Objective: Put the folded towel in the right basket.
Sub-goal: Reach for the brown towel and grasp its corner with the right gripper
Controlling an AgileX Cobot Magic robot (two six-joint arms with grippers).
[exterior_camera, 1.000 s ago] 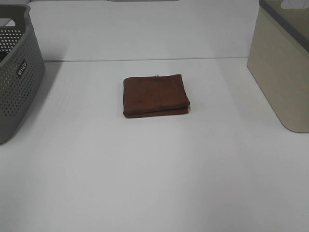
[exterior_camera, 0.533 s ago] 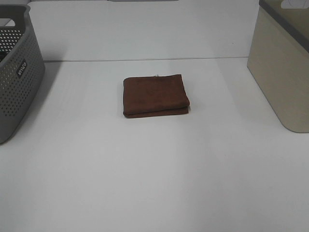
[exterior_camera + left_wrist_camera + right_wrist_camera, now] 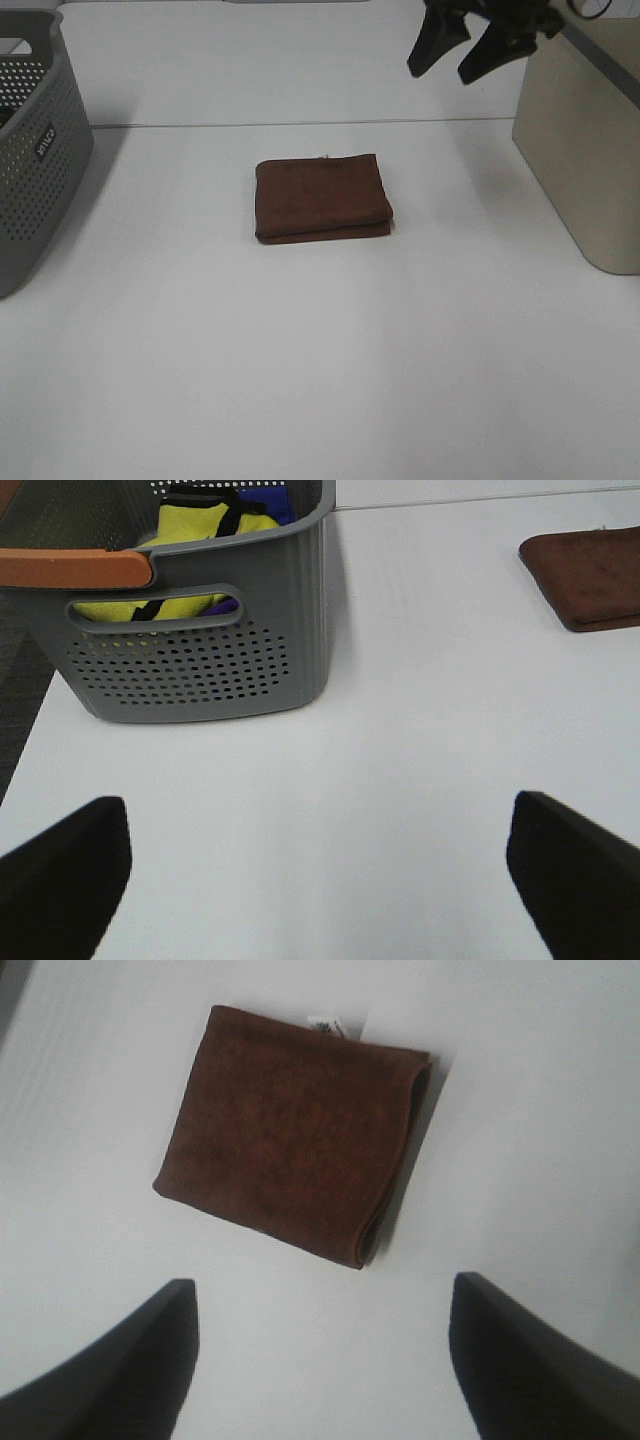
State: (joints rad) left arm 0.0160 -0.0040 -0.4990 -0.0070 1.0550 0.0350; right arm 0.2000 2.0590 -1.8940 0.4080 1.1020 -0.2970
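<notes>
The folded brown towel (image 3: 322, 197) lies flat on the white table, at its middle. It also shows in the right wrist view (image 3: 295, 1168) and at the edge of the left wrist view (image 3: 590, 575). The right basket (image 3: 590, 140) is beige and stands at the right edge. My right gripper (image 3: 465, 58) hangs open and empty high above the table's back, left of the beige basket and apart from the towel. In its own view the right gripper (image 3: 320, 1360) is open. My left gripper (image 3: 320, 865) is open and empty over bare table, near a grey basket.
A grey perforated basket (image 3: 35, 140) stands at the left edge; in the left wrist view the grey basket (image 3: 200, 650) holds yellow and blue items. The white table (image 3: 320, 350) runs to a back edge line behind the towel.
My right gripper has come into the exterior view at the top right, where it was absent before. The towel and both baskets have not moved.
</notes>
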